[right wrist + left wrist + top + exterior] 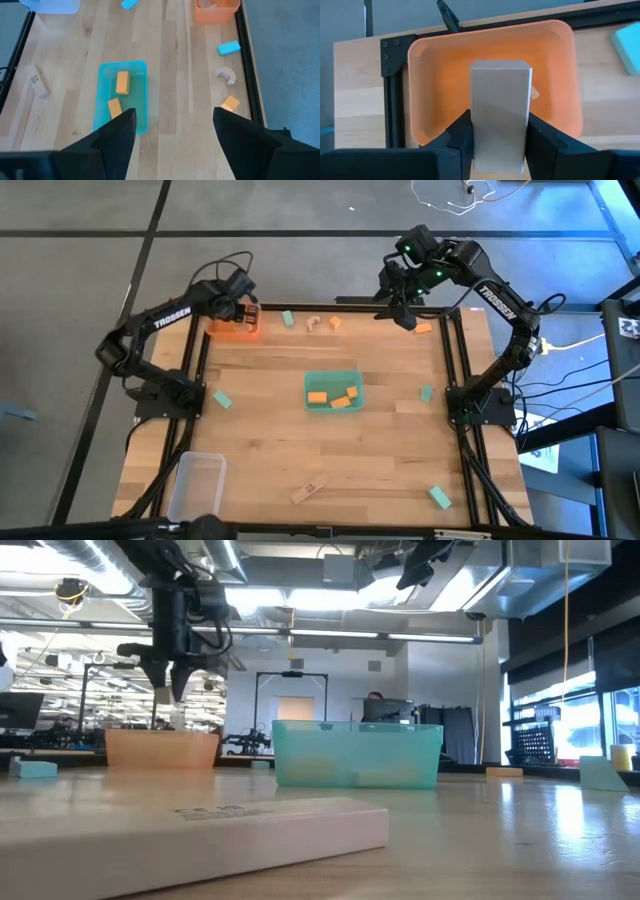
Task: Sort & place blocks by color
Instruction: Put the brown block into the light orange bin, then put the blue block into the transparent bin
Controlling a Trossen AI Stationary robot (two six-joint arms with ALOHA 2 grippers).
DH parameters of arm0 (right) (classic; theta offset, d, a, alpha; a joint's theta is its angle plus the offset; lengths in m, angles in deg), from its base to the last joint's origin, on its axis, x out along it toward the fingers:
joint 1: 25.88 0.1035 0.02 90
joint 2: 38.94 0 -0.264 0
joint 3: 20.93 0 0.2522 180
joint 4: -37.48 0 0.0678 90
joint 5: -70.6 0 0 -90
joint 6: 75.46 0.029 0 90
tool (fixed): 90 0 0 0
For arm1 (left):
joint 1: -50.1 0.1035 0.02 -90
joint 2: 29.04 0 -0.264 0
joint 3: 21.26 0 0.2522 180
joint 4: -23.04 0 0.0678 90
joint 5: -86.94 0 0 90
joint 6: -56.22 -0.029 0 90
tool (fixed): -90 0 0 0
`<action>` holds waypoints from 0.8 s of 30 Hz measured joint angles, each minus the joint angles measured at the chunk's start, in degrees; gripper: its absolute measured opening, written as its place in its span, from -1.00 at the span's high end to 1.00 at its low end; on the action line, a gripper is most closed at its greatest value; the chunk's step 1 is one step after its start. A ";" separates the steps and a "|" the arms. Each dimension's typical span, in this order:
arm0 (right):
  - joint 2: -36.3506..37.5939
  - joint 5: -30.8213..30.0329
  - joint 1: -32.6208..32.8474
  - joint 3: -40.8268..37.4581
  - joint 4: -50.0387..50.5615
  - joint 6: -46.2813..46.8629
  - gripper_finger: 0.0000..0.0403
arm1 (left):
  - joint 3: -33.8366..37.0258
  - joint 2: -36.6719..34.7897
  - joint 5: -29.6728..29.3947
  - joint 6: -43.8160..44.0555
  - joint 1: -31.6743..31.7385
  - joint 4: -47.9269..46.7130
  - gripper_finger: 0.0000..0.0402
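Observation:
My left gripper [500,131] [243,310] hovers over the orange tray [435,90] [234,329] at the table's far left and is shut on a pale wood block [500,95]. A small pale piece [536,94] lies inside that tray. My right gripper [175,125] [405,308] is open and raised high near the far right corner, touching nothing. The green tray [333,406] at mid-table holds three orange blocks [342,401]. Loose on the table are mint blocks [288,319] [222,399] [426,392] [440,497], orange blocks [335,324] [424,327], a pale arch [314,323] and a long pale block [310,490]. My left gripper pinches the pale wood block between its two fingers [462,140], which press on its two opposite long sides [479,125]. The fingers come from above, pointing down. The block lies roughly level across the fingers, lifted clear above the orange tray [160,748].
A clear tray [195,485] sits at the near left corner. Black frame rails [196,355] [452,355] run along the table's left and right edges. The long pale block lies between the green tray and the near edge.

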 joint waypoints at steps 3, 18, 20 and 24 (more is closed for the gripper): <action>0.00 0.00 0.01 0.00 -0.01 0.00 -0.31 | 0.00 1.49 0.15 -0.95 1.09 0.36 0.29; 0.00 0.00 0.01 0.00 0.30 0.60 -0.31 | 0.00 7.23 -0.15 -3.12 0.32 5.65 0.10; -0.01 0.02 0.00 0.00 0.39 1.55 -0.31 | 0.00 5.67 0.47 -4.26 -0.01 6.46 0.10; 0.00 0.00 0.02 0.00 0.48 5.29 -0.31 | -0.02 2.78 4.21 -8.36 -1.69 6.82 0.10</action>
